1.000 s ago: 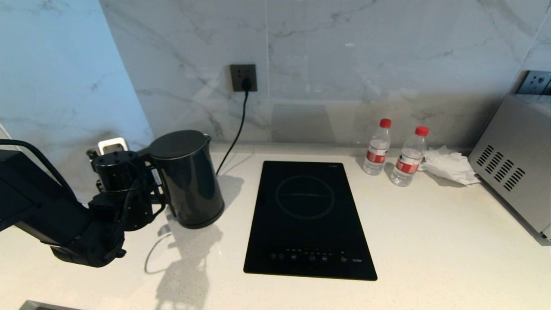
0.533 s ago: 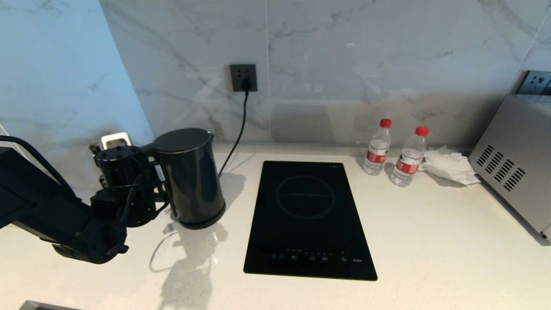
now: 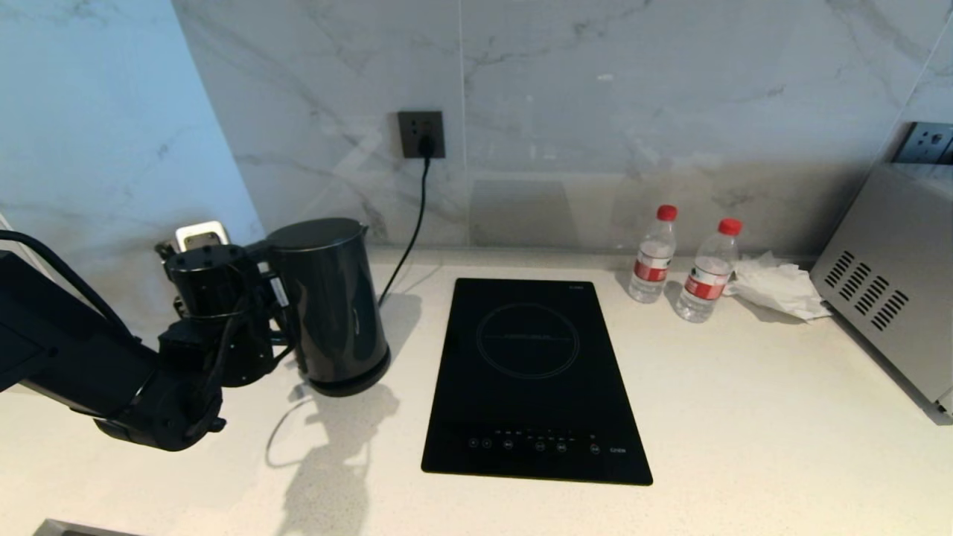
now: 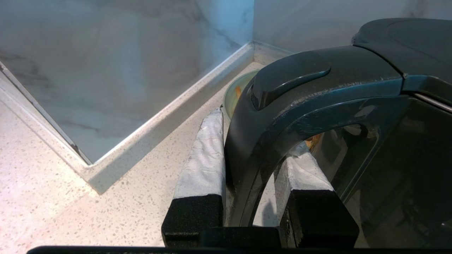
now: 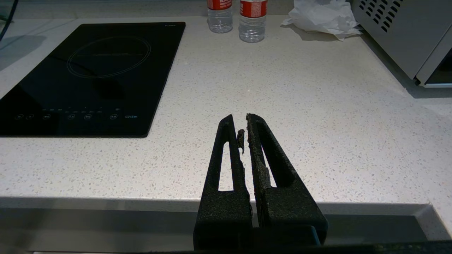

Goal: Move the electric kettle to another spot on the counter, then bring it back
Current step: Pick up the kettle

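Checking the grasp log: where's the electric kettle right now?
In the head view the electric kettle stands at the left of the counter, just left of the induction hob, its handle clamped in the left gripper.

a home kitchen: a speckled stone counter (image 3: pixel 744 417) with a black induction hob (image 3: pixel 532 380) set in it, marble wall tiles (image 3: pixel 595 112), a wall socket (image 3: pixel 421 134), a silver oven (image 3: pixel 893 283) and water bottles (image 3: pixel 654 257).
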Controlling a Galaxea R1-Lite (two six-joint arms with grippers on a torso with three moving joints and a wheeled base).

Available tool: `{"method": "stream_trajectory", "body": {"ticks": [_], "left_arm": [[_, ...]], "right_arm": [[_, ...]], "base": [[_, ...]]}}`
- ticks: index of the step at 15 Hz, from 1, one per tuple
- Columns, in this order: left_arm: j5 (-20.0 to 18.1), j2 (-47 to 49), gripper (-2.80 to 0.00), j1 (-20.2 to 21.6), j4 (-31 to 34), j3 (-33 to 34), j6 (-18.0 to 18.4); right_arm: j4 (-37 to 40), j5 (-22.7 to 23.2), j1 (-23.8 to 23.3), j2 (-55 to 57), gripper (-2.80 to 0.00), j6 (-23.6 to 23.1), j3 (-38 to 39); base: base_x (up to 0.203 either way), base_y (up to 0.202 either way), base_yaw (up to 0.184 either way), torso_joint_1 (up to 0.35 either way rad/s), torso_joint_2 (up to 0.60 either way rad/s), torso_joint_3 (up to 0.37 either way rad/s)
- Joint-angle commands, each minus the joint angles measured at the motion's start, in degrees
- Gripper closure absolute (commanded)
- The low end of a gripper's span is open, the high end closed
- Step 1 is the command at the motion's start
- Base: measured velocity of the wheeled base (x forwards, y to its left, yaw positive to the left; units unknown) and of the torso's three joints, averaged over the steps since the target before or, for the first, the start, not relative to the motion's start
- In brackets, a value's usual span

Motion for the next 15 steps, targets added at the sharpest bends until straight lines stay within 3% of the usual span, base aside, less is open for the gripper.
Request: {"method": "stream_trajectory", "body": {"ticks": [1,15], "left_arm": [[0.4,-0.2,0.0,-0.3,-0.5,-0.1,0.0],[1.9,-0.3,0.0,-2.1,-0.4,-2.5,0.0]], "right_arm": [[0.0,0.0,0.0,0.0,0.0,0.0,0.0],[0.0,0.0,0.0,0.0,0.0,0.0,0.0]], "base": [[0.0,0.0,0.0,0.0,0.0,0.0],[0.0,0.0,0.0,0.0,0.0,0.0]]}}
